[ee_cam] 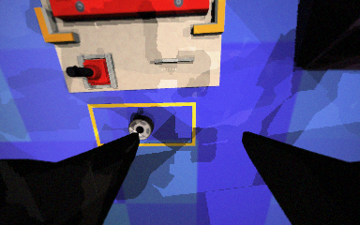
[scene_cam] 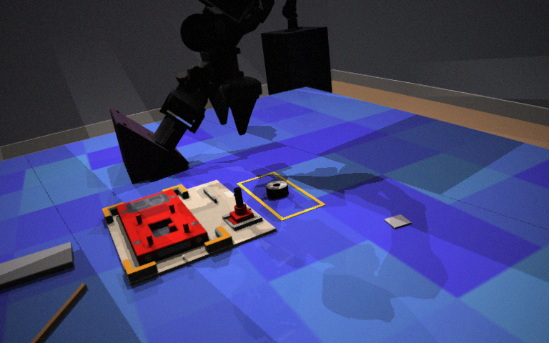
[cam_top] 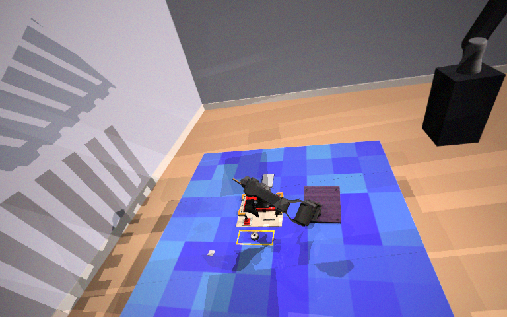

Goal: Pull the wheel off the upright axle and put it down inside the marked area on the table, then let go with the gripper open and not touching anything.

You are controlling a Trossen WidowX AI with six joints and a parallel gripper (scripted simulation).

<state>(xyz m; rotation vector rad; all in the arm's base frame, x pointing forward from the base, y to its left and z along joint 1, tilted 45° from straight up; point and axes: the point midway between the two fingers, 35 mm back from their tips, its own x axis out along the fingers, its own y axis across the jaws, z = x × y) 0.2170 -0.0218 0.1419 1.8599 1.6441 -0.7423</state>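
The black parallel-jaw pincer hangs released and spread wide, gripping nothing, high above the small grey metal wheel, which lies flat below it inside the yellow-outlined rectangular area, beside the bare black upright axle.

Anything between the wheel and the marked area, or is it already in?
Nothing in the way: the wheel already lies inside the yellow marked area, off the axle. The gripper hangs open above, clear of it.
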